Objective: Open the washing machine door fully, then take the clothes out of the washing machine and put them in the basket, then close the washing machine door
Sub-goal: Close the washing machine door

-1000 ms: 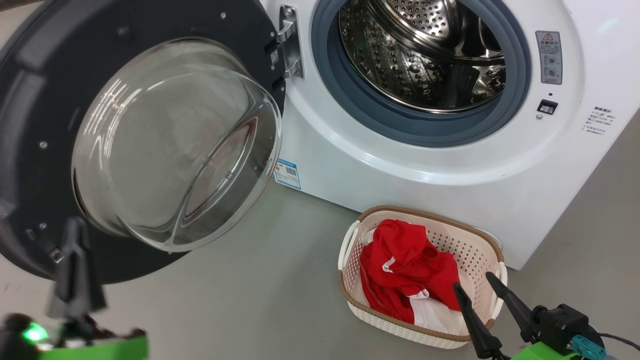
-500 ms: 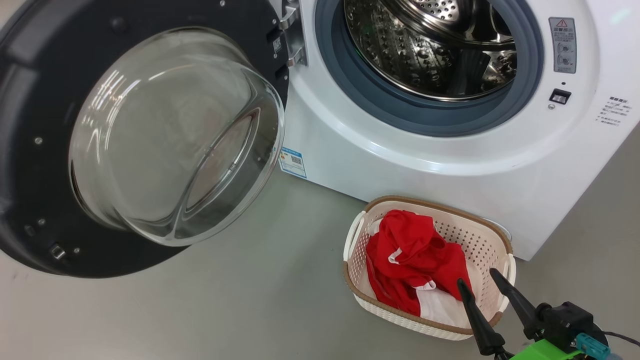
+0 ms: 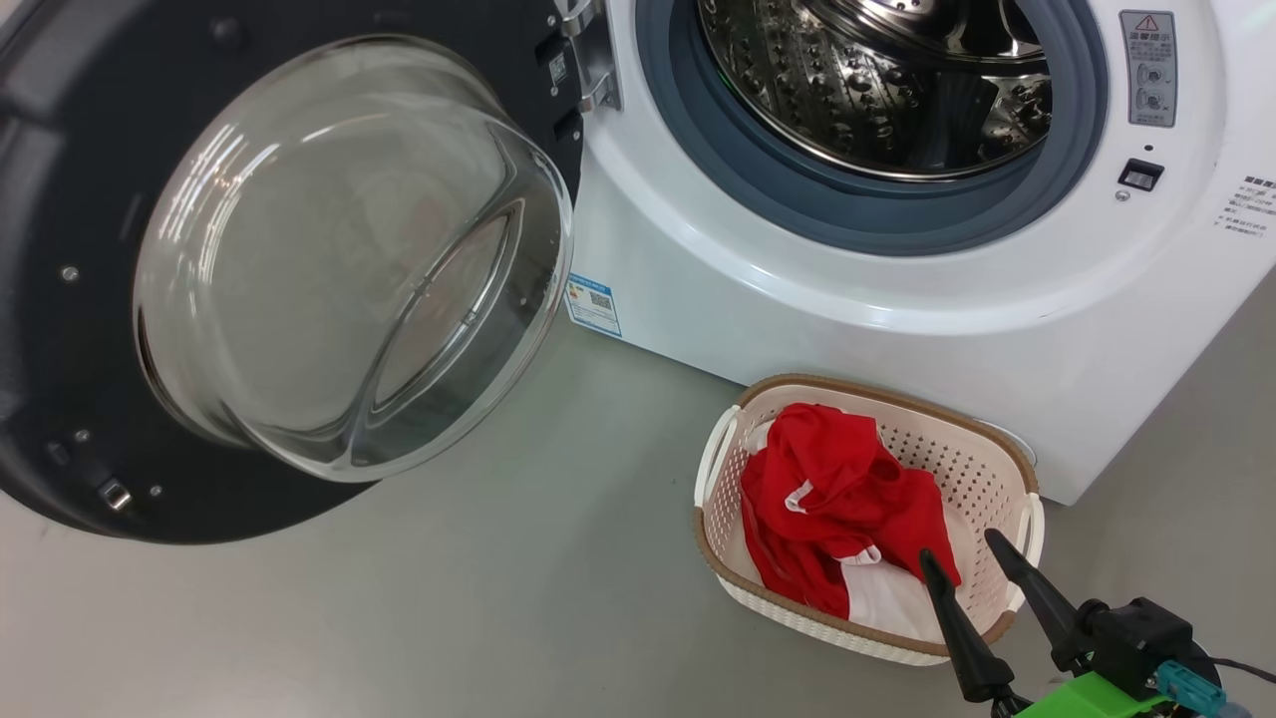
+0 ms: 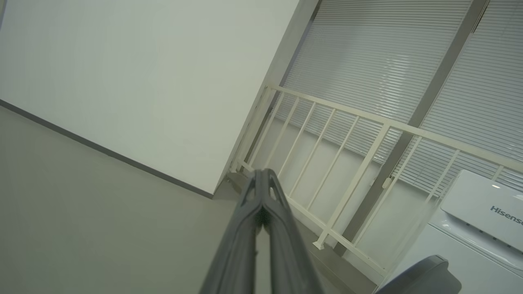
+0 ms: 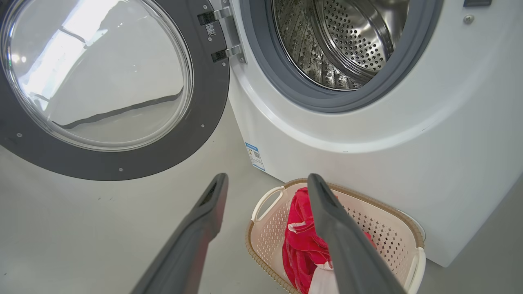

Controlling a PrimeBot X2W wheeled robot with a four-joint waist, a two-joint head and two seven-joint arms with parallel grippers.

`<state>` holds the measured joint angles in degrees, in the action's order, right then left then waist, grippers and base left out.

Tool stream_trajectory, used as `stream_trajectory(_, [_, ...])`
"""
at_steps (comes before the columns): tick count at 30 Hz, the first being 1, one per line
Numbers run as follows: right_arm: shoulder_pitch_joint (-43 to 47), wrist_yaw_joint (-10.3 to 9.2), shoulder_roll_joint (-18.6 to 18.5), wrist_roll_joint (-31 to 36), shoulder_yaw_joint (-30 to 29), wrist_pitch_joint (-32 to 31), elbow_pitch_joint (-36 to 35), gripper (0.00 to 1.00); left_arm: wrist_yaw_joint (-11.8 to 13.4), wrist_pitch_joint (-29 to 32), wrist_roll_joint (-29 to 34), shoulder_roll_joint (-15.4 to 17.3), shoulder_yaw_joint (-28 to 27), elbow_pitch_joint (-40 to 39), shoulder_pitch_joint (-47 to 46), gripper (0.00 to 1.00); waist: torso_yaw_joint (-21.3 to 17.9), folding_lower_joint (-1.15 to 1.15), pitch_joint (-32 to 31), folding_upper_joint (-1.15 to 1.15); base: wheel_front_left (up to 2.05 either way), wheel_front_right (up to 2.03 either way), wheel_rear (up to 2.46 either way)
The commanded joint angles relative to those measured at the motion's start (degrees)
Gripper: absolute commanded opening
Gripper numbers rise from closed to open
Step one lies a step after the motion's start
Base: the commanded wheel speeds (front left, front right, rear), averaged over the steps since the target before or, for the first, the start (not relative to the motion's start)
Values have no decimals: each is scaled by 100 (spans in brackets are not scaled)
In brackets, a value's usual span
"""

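With the clothes (image 3: 837, 504) in the basket (image 3: 877, 389) and the drum (image 3: 847, 90) looking empty, I judged it best to push the wide-open washing machine door (image 3: 339, 259) shut by its far rim with my closed left gripper (image 4: 261, 173), the open right gripper (image 3: 959, 543) hanging above the basket.

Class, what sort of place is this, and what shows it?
Probably a laundry area indoors: a white front-loading washing machine, its door open, and a basket holding red clothes.

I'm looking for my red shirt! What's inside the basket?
Bunched red clothes with white trim lie inside the basket. They cover most of its bottom, so whether anything lies under them cannot be seen.
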<state>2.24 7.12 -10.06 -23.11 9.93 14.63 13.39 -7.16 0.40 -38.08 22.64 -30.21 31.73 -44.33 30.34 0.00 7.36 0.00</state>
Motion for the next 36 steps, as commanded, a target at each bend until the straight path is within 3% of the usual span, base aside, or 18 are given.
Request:
stream_trajectory(1, [-83,36,-22,89,94,37,-146,100,-22,118,-91,430,-134,28,-190,0,2,0,11,0,0,0,0])
stream_trajectory(9, [-57,36,4,117,28,37,-187,100,-30,1746,-657,907,185,1376,-733,0,16,0,89,0,0,0,0])
stream_trajectory(15, [-20,36,10,130,-29,37,-231,100,-32,3113,-1351,1037,702,1354,-606,0,34,0,130,0,0,0,0])
stream_trajectory(21, [-7,36,5,141,-69,37,-252,100,-32,4015,-2016,1090,1033,954,-225,0,44,0,174,0,0,0,0])
stream_trajectory(36, [-22,36,23,146,-108,37,-248,100,-33,4606,-2979,1138,1435,60,482,0,-16,0,152,0,0,0,0])
